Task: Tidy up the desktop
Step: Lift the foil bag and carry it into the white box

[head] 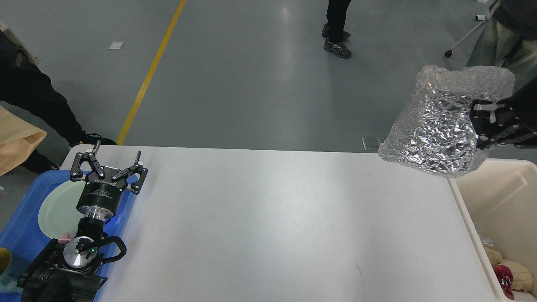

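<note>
The white desktop [277,226] fills the middle of the head view. My right gripper [482,126] is shut on the rim of a crumpled silver bubble-wrap bag [440,126] and holds it in the air above the desktop's far right corner, tilted, next to the cream bin [499,197]. My left gripper [111,161] is open and empty, raised over the edge between the blue tray [21,235] and the desktop's far left corner.
The blue tray holds a pale green plate [58,209]. The cream bin at the right holds crumpled paper and a red scrap [505,274]. People stand on the floor beyond the table, one close behind my right arm [507,37].
</note>
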{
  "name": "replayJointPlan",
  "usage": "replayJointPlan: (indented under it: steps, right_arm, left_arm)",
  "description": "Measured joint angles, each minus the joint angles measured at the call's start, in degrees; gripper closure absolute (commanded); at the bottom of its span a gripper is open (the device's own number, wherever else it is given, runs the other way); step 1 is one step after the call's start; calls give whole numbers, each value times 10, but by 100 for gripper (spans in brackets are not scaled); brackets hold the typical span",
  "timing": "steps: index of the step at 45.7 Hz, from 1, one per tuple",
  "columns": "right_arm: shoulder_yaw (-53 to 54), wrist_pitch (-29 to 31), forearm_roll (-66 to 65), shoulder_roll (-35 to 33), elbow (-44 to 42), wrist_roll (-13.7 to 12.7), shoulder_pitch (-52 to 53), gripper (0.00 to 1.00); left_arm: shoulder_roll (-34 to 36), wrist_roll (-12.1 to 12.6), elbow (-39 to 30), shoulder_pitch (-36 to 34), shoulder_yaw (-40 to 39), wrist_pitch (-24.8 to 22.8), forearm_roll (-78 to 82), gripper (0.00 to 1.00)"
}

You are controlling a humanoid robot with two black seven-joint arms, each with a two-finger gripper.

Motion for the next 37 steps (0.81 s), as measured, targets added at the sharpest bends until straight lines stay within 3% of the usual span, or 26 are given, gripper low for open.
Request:
replayJointPlan:
  steps: [10, 20, 27, 37]
  right_arm:
    - [-39, -58, -1, -73, -36, -1, -53, 100]
    - [-40, -72, -7, -169, -174, -6, -181, 100]
    - [-6, -92, -7, -222, -280, -4, -319, 100]
    - [169, -133, -8, -251, -469, -3, -616, 100]
  left_arm:
    - [0, 0, 0, 0, 0, 0, 0, 4]
    - [0, 0, 0, 0, 0, -1, 0, 4]
    - [0, 0, 0, 0, 0, -1, 0, 4]
    - [0, 0, -1, 0, 0, -1, 0, 4]
